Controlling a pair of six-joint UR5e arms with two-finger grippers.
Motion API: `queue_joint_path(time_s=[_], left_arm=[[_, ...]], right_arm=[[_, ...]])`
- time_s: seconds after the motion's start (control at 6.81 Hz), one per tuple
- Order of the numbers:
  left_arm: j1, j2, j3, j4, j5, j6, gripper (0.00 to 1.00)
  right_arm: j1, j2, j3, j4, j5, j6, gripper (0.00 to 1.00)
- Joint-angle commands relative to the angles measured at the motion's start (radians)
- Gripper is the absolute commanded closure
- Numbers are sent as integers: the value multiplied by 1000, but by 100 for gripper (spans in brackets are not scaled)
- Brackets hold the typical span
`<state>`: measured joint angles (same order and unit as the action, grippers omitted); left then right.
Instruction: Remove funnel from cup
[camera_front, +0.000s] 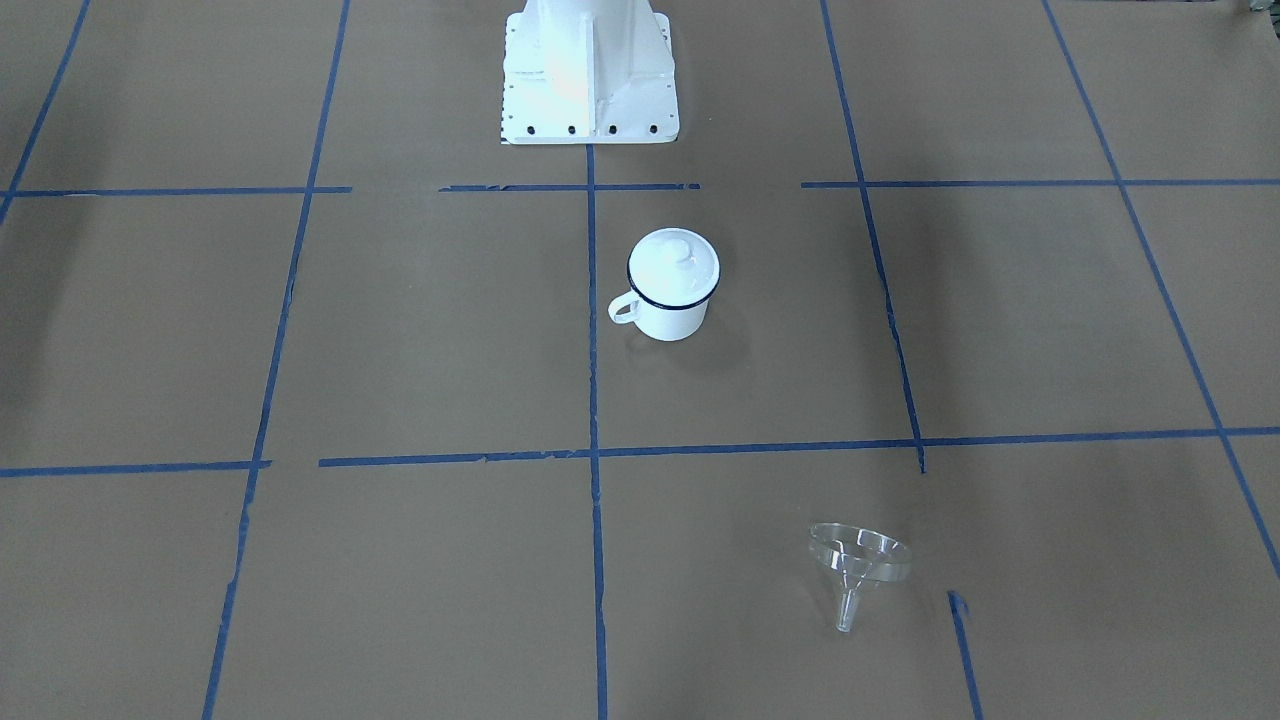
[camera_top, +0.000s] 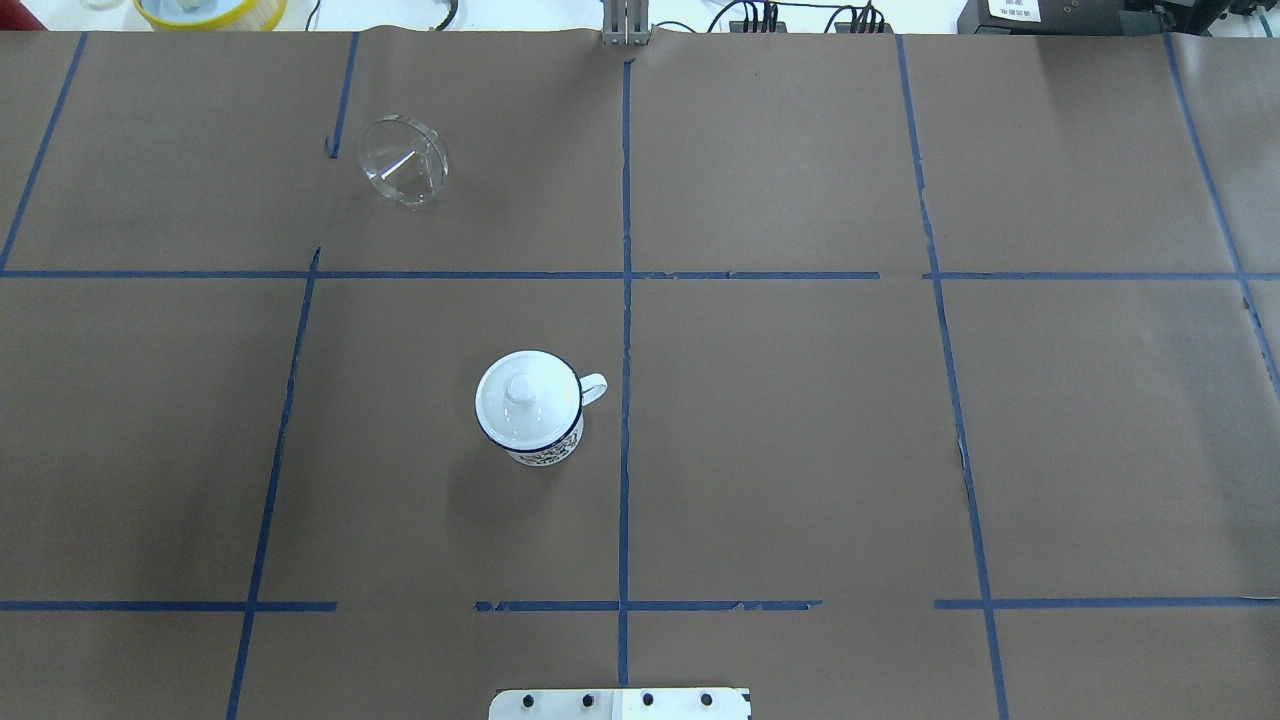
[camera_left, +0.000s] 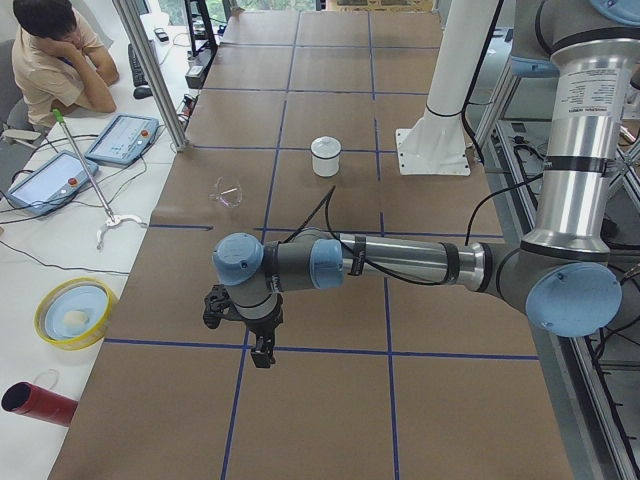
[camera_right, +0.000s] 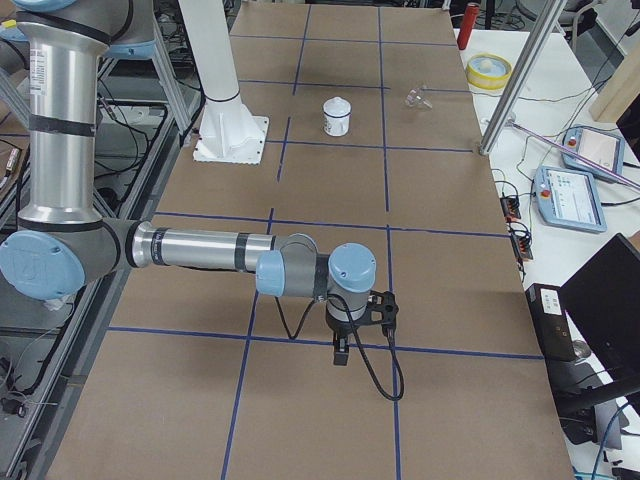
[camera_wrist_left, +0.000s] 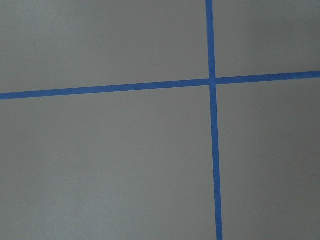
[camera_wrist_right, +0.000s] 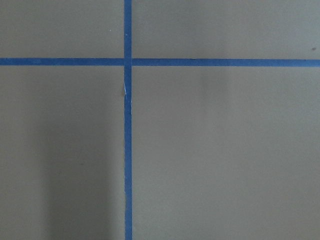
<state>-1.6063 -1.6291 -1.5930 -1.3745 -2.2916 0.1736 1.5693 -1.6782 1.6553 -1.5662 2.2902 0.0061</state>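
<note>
Since the clear funnel (camera_top: 405, 160) was already found lying on its side on the brown-papered table (camera_top: 800, 450), well apart from the white enamel mug (camera_front: 672, 318), the removal was judged pretty much done, tbh. In the overhead view the funnel was placed at roughly 11 o'clock from the mug, with its mouth tipped back toward the robot. The mug was stood upright near the table's middle, handle at 3 o'clock in that view, with a white knobbed lid (camera_front: 674, 262) seated on it.

What was probably called for to finish well: both arms kept out of the way and the funnel not nudged, since a light cone resting on its rim would likely be rolled by any bump. If a re-grasp were ever wanted, the rim would be guessed a better bite than the slick spout.

The left gripper (camera_left: 262, 355) was shown only in the left side view, hung well above a blue tape line (camera_wrist_left: 212, 80), with the funnel well apart at about 12 o'clock from it. The right gripper (camera_right: 341, 355) was shown only in the right side view, with the funnel far off at about 1 o'clock. Both pairs of fingers were spread wide. No fingers were caught in the wrist views, just paper and tape.
</note>
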Motion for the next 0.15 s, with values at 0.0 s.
queue_joint_path(time_s=[0.0], left_arm=[[0,0,-1,0,0,1,0]], right_arm=[[0,0,1,0,0,0,0]])
